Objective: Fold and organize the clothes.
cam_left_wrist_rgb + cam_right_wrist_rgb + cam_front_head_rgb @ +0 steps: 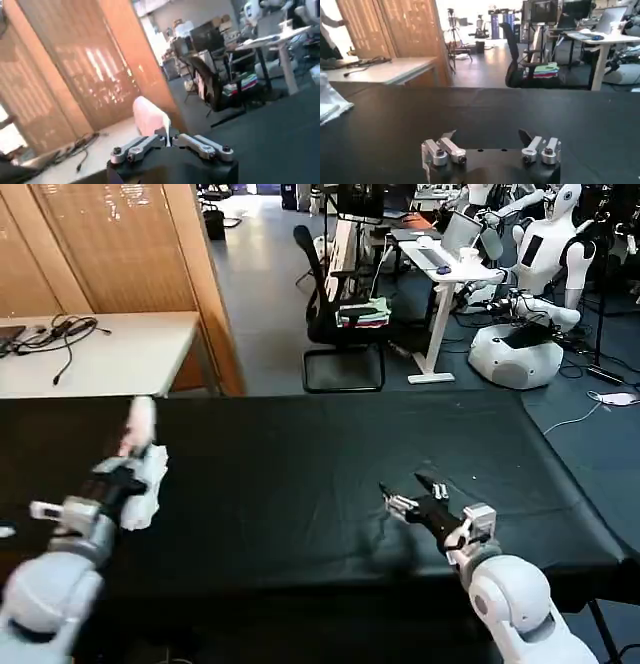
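The clothes are one white T-shirt [146, 476], bunched up and lifted off the black table [300, 474] at its left side. My left gripper [137, 456] is shut on a fold of it. In the left wrist view the fingers meet on the white cloth [149, 116] at my left gripper [168, 141]. No print is visible on the shirt. My right gripper [403, 487] hovers low over the right half of the table, open and empty. The right wrist view has my right gripper [486, 135] with its jaws wide apart, and the T-shirt [330, 102] far off at the edge.
Behind the table's left end stands a white desk [110, 354] with cables, next to a wooden partition [130, 244]. An office chair [340, 314] carrying a stack of folded garments [365, 312] sits beyond the far edge. Other robots [530, 274] stand at the back right.
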Controlling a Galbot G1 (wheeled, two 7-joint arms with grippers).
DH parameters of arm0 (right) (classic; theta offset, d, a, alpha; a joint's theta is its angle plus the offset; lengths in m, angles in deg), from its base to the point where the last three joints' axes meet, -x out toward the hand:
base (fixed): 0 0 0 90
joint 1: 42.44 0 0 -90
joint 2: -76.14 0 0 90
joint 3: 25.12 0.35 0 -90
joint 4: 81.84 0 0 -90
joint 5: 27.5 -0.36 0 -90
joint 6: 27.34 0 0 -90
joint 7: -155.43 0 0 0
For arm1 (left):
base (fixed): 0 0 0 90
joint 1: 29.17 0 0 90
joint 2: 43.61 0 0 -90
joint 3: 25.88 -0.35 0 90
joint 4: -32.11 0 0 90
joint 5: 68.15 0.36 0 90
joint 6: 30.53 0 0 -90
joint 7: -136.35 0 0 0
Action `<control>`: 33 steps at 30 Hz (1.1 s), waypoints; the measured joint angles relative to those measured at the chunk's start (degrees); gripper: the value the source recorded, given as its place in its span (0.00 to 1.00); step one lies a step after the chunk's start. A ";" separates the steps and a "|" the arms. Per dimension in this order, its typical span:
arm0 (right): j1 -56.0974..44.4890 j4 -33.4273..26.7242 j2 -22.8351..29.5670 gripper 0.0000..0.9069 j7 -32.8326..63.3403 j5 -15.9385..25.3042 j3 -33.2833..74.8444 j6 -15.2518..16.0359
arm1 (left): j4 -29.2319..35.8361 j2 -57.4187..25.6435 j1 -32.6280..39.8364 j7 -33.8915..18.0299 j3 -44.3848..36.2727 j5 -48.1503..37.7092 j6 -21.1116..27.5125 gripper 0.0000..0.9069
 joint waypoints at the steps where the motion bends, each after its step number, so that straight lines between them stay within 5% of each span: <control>1: -0.29 0.13 -0.01 0.97 -0.01 -0.04 0.25 0.00 | 0.15 1.04 0.31 -0.58 -1.98 -0.90 0.35 0.00; 3: -0.77 0.18 0.07 0.97 -0.01 -0.49 0.39 0.01 | 0.25 3.32 1.22 -1.54 -6.12 -3.50 1.24 0.00; 4: -1.02 0.27 0.19 0.97 0.02 -0.98 0.33 0.14 | 0.10 4.41 1.72 -1.61 -7.96 -4.27 1.31 0.68; 5: -1.24 0.48 0.22 0.97 0.02 -1.62 0.12 0.34 | -0.29 5.62 2.39 -1.71 -9.85 -4.86 1.35 0.97; 17: 1.34 -0.63 -0.04 0.97 1.36 -10.83 -6.58 4.54 | -0.06 9.89 3.47 8.97 -17.46 -2.34 -5.67 0.97; 31: 11.93 -13.73 9.21 0.97 2.63 -10.39 -19.44 3.98 | 3.10 8.53 0.30 8.64 -14.04 -0.35 -11.49 0.97; 32: 12.26 -14.57 9.67 0.80 2.64 -10.37 -19.76 3.89 | 3.41 8.47 0.04 8.60 -13.80 -0.33 -11.63 0.97; 33: 12.51 -15.31 10.04 0.76 2.69 -10.34 -20.01 3.81 | 3.74 8.34 -0.19 8.56 -13.61 -0.29 -11.74 0.97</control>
